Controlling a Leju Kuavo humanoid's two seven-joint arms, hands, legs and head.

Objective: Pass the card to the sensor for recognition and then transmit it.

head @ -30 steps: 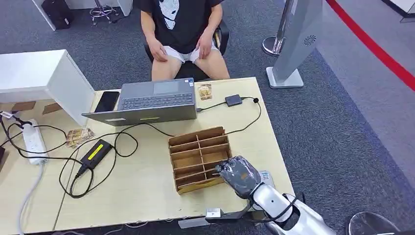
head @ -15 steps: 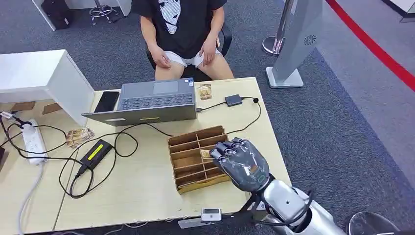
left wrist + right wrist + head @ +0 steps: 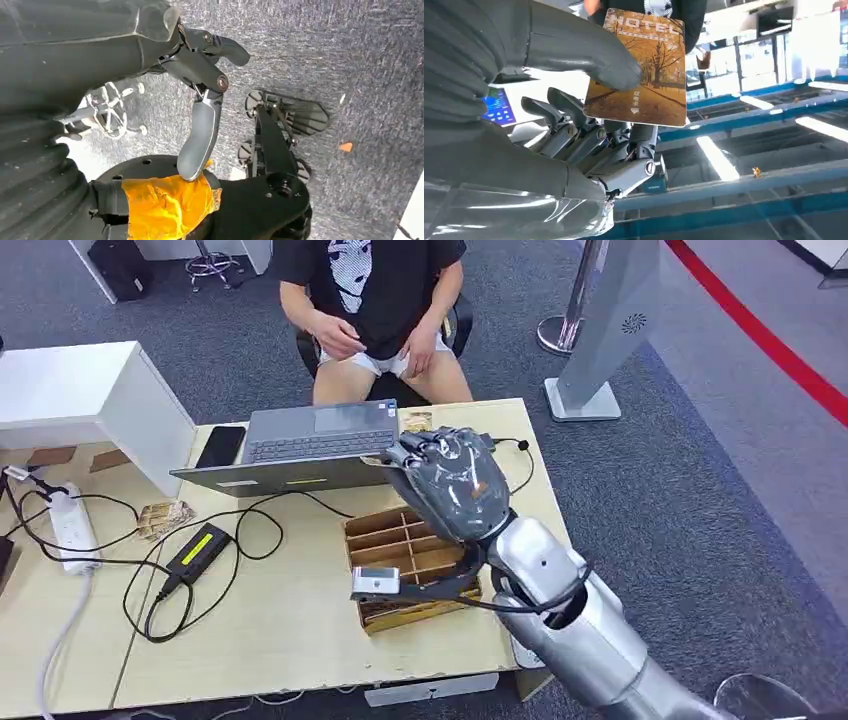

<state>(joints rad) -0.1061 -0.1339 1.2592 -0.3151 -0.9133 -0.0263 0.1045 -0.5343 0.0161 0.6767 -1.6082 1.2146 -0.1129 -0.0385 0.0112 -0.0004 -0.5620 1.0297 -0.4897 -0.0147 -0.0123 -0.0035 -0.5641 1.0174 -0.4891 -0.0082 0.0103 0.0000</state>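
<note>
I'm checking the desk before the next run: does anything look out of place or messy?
Mostly tidy. A loose card lies away from the card box, out by the cables near the power strip; another sits beyond the laptop. The right hand holds a card pinched flat, not bent.

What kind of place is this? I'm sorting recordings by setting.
Probably a mock hotel reception desk in an office or exhibition hall: the right hand holds a card printed HOTEL, a person sits behind a laptop across the table, and a red barrier belt stretches above grey carpet.
</note>
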